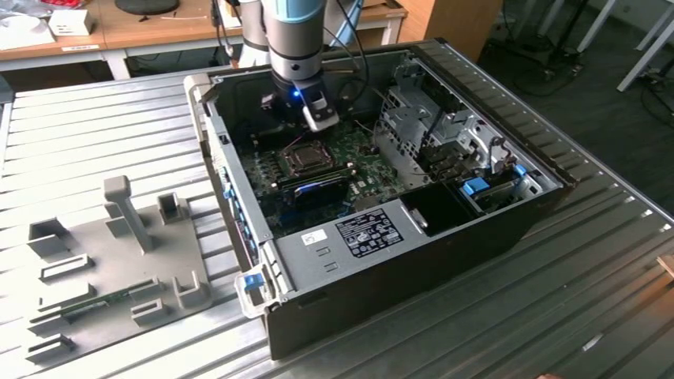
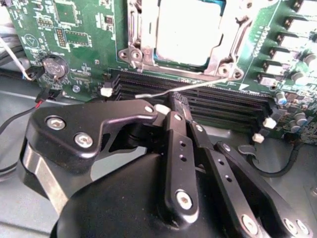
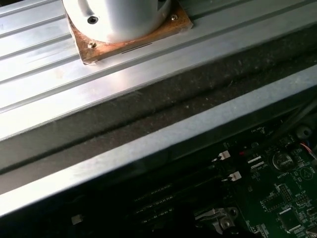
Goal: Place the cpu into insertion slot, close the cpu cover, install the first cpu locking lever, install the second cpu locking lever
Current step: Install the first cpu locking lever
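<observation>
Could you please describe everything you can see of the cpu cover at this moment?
In the second wrist view the cpu cover is a thin, shiny, silvery metal frame with a cut-out middle. It lies flat on the green board, framing the pale grey top of the cpu. Its corners nearest the black memory slots carry screw-like fittings, and a thin wire lever runs along that edge. The gripper hangs apart from it, over the memory slots.

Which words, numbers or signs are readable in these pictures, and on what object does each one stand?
None can be read.
Black label on the computer case: print too small.
White sticker beside it: too small.
White markings on the green circuit board, second wrist view: blurred.
</observation>
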Robot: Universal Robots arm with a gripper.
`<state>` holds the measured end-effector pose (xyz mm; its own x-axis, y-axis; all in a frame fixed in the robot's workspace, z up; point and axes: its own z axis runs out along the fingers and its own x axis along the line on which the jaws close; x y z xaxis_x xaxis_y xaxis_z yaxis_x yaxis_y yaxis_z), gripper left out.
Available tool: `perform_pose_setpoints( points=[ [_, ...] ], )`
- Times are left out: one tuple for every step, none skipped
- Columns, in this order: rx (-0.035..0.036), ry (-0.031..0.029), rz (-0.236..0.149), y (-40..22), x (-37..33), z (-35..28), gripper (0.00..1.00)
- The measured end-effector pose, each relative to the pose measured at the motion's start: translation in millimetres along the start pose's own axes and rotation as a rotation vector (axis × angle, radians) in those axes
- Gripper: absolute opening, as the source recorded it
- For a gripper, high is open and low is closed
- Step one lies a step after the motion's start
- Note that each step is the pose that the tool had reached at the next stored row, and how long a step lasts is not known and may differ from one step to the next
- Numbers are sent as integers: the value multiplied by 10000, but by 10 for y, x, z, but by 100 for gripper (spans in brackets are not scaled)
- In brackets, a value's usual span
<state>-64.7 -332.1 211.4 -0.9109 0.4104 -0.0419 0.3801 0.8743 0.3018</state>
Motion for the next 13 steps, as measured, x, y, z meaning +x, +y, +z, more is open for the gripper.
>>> perform_pose_setpoints(
  points=[
    [0,0,1,-1,-5,9,10],
    [-1,0,2,-2,-11,18,10],
    [-1,0,2,-2,-18,27,10],
    [-1,0,3,-2,-25,35,10],
    [-1,0,4,-1,-32,43,10],
    [-2,0,5,-1,-39,51,10],
    [-1,-1,5,-1,-46,60,10],
    [-1,-1,7,0,-52,67,10],
    [-2,-1,7,0,-58,75,10],
    [-2,-1,8,0,-63,83,10],
    [-1,-2,10,0,-68,90,10],
    [-2,-3,11,-1,-72,98,10],
    [-2,-2,12,-1,-76,105,10]
  ],
)
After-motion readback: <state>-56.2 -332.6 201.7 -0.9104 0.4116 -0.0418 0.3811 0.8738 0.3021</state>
